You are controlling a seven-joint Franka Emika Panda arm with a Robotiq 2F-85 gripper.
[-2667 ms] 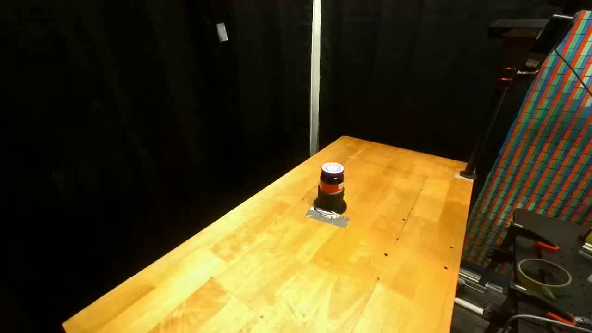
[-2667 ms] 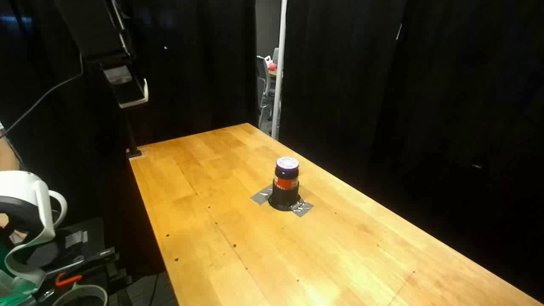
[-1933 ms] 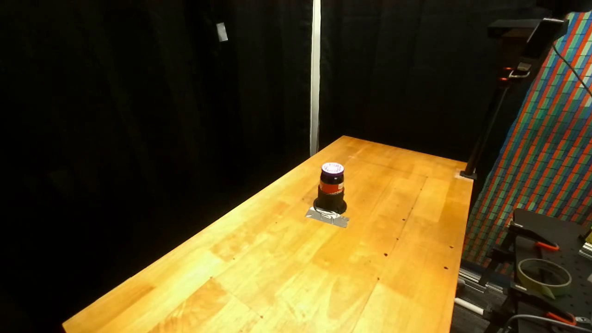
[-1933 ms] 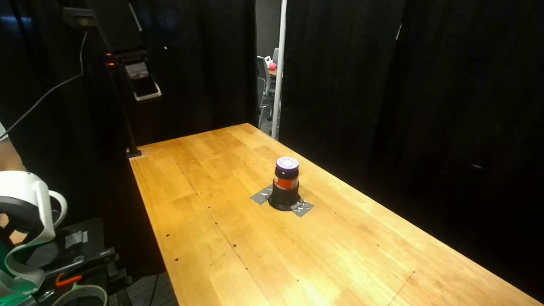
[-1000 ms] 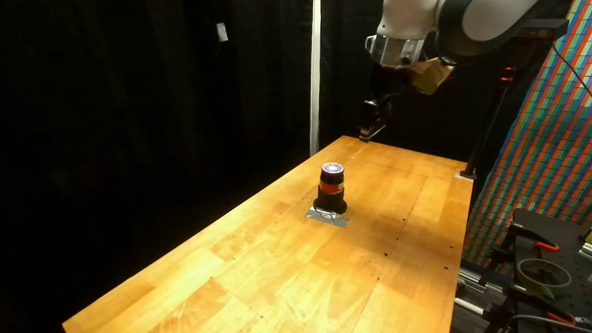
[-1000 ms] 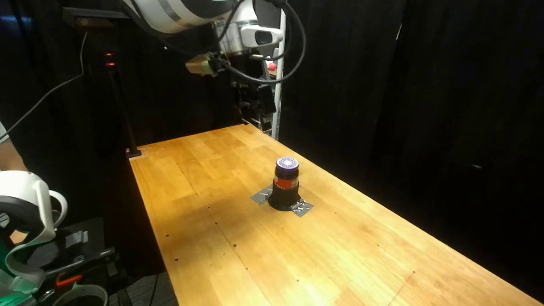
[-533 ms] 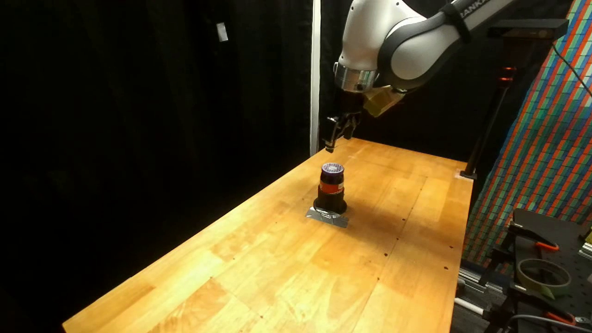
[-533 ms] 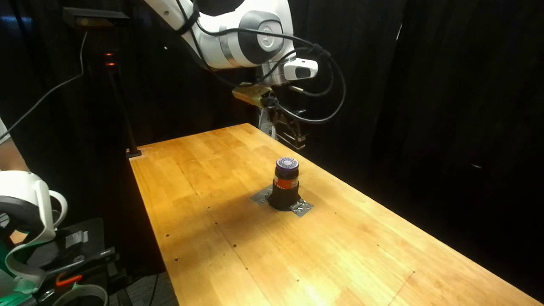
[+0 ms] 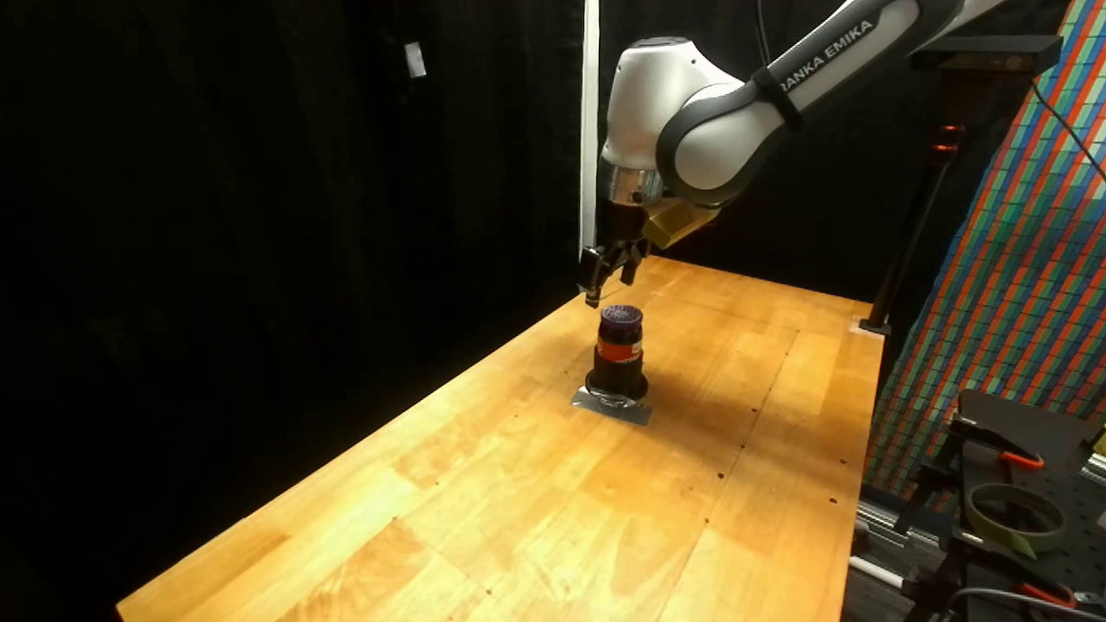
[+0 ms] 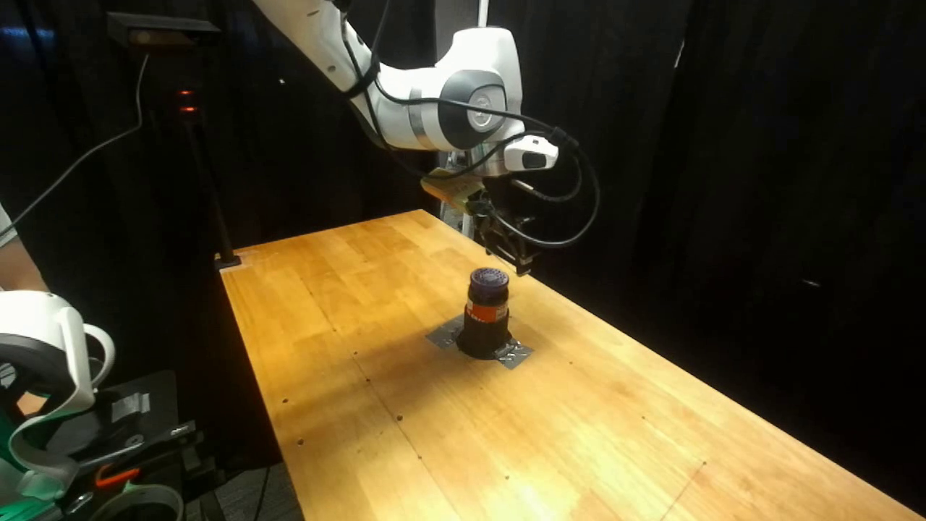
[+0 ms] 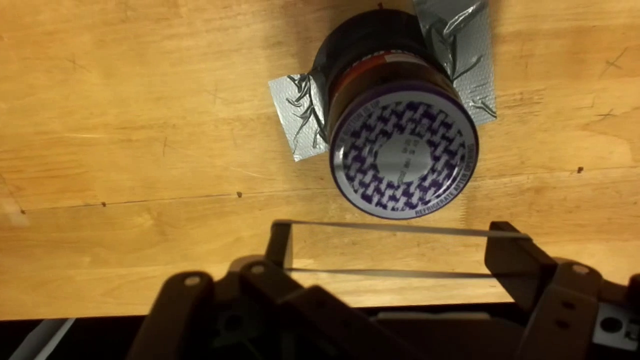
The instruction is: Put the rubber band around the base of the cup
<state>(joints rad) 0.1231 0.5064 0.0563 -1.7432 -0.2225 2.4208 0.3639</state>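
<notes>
Claw [image 11: 397, 250] has descended near the cup [image 10: 487, 312], rubber band [image 11: 390, 227] stretched.

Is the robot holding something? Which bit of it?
A rubber band, by its two ends: each seems looped around a spread finger of the end effector, with two strands stretched between.

A striped cloth [image 9: 1015, 294] (multicoloured) hangs beyond the wooden table [image 9: 536, 492].
</notes>
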